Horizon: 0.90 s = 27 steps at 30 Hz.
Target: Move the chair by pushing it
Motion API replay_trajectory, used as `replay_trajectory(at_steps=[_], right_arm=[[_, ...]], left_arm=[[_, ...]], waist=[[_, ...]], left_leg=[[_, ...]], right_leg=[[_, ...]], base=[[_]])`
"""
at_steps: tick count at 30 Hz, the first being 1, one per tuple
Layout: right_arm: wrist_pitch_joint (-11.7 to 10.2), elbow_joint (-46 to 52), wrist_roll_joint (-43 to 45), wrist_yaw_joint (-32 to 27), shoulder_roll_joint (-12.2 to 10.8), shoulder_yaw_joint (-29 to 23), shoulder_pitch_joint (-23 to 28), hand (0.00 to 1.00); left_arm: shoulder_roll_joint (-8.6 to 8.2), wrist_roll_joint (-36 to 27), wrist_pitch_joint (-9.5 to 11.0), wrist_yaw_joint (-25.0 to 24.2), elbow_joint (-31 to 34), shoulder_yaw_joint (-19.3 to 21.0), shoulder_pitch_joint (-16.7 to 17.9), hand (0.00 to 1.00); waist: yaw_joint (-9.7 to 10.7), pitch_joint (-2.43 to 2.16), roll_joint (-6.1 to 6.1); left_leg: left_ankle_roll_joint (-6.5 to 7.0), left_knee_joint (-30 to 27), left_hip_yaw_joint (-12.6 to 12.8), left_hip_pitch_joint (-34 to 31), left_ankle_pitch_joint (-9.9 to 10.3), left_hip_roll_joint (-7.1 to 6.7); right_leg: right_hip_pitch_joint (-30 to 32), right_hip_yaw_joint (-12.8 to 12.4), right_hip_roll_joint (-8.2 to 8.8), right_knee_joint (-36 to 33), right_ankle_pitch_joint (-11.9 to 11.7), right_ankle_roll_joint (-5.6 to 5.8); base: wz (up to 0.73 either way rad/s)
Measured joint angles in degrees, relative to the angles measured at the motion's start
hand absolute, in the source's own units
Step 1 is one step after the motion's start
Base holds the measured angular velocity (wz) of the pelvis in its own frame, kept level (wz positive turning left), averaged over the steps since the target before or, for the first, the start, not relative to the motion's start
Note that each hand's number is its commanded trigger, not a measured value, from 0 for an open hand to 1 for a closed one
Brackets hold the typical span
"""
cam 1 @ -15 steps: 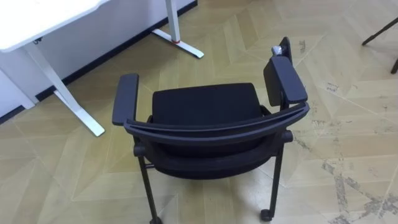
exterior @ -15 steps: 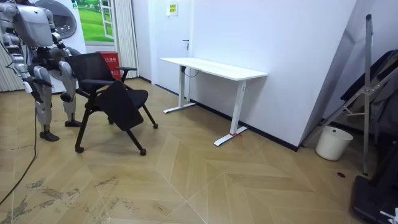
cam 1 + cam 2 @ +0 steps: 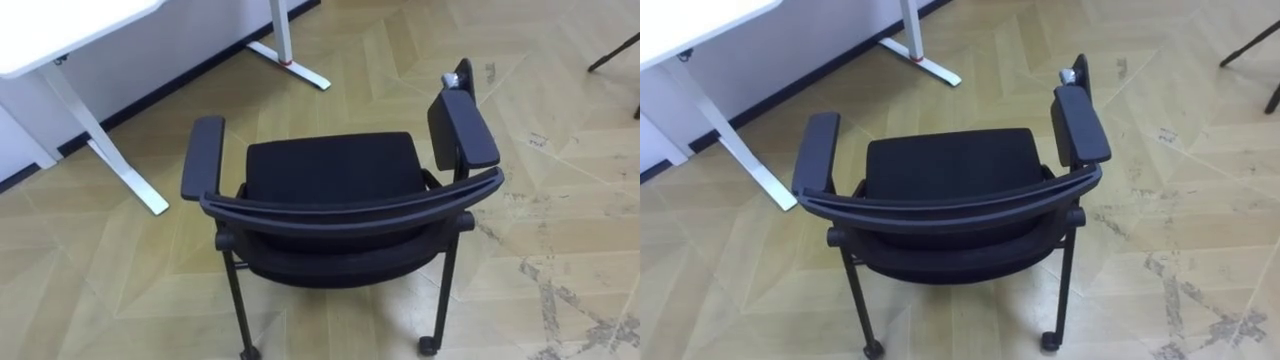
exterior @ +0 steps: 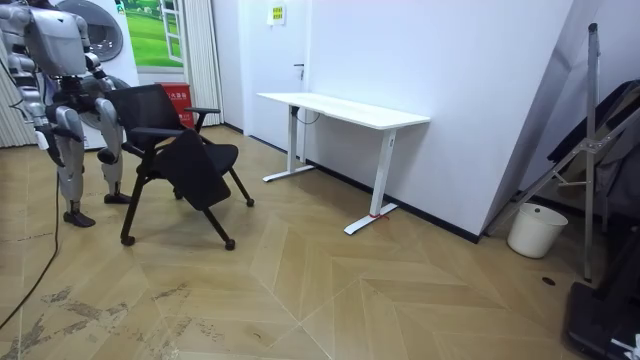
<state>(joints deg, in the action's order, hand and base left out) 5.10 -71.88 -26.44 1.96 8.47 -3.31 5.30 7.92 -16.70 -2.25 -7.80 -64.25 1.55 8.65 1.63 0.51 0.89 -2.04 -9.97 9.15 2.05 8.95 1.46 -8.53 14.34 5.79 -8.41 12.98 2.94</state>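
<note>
The black chair (image 3: 330, 170) sits in the middle of the eye views, its curved backrest (image 3: 350, 212) nearest the robot. In the room view the chair is at the upper left, with the robot standing just behind it. From here the robot's hands are too small and too screened by the chair. They are open, but I cannot tell whether they are touching it.

The trouble I'd expect is the white desk (image 3: 60, 30) at the upper left. Its floor foot (image 3: 130, 185) lies near the chair's left armrest (image 3: 203, 158), so a push drifting that way could catch a leg on it. A push high on the backrest, or heavier on one side, might tip the chair or swing it on its casters (image 3: 428, 346).

The room view adds the open floor ahead, the whole desk (image 4: 340, 108), a white bucket (image 4: 527, 228) at the right, and a black panel (image 4: 195, 168) hanging at the chair's side.
</note>
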Motion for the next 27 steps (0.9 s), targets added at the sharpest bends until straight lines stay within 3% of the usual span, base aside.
replay_trajectory(at_steps=[9, 18, 21, 23, 27], right_arm=[[0.0, 0.0, -0.3, 0.1, 0.0, -1.4, 1.2, 0.0], [0.1, 0.6, 1.0, 0.6, 0.5, -6.5, 1.3, 0.0], [0.6, 0.6, 2.0, 0.0, 1.4, -8.8, 0.8, 0.0], [0.9, 0.5, 2.4, 0.1, 2.2, -10.6, 0.4, 0.0], [1.0, 0.6, 4.3, 0.0, 3.6, -11.7, 0.3, 0.0]], left_arm=[[-0.63, -1.7, -0.2, 1.4, -0.9, 3.2, 0.9, 0.0], [-0.08, 2.5, -1.2, 5.7, -1.4, 11.5, 0.3, 0.0], [1.15, 6.4, -2.4, 8.9, -1.3, 14.2, -1.0, 0.0], [3.31, 10.8, -3.0, 10.3, -0.3, 15.3, -1.8, 0.0], [6.9, 17.5, -4.0, 13.8, 5.4, 16.9, -4.1, 0.0]], waist=[[-0.2, -0.22, -0.25], [-0.4, -0.08, -0.86], [-0.4, -0.05, -1.6], [-0.4, -0.18, -2.36], [-0.5, -0.25, -2.8]], left_leg=[[0.14, -0.5, 0.0, -0.2, 0.1, -0.15], [0.11, -0.4, -0.1, 1.0, 0.4, -0.05], [0.41, -1.0, -0.4, 1.0, 0.8, -0.03], [0.48, -1.7, -0.5, 0.9, 1.0, 0.03], [0.52, -1.8, -0.7, 0.5, 1.0, -0.06]], right_leg=[[-0.5, -0.1, 0.05, 0.5, 0.0, 0.01], [-1.2, -0.2, 0.05, -0.3, 0.0, -0.01], [-1.4, -0.2, 0.02, -0.5, 0.0, 0.0], [-1.6, -0.2, 0.02, -0.7, 0.0, 0.0], [-1.5, -0.3, 0.04, -0.4, 0.0, 0.01]], base=[[0.01], [-0.01], [0.01], [0.0], [0.0]])
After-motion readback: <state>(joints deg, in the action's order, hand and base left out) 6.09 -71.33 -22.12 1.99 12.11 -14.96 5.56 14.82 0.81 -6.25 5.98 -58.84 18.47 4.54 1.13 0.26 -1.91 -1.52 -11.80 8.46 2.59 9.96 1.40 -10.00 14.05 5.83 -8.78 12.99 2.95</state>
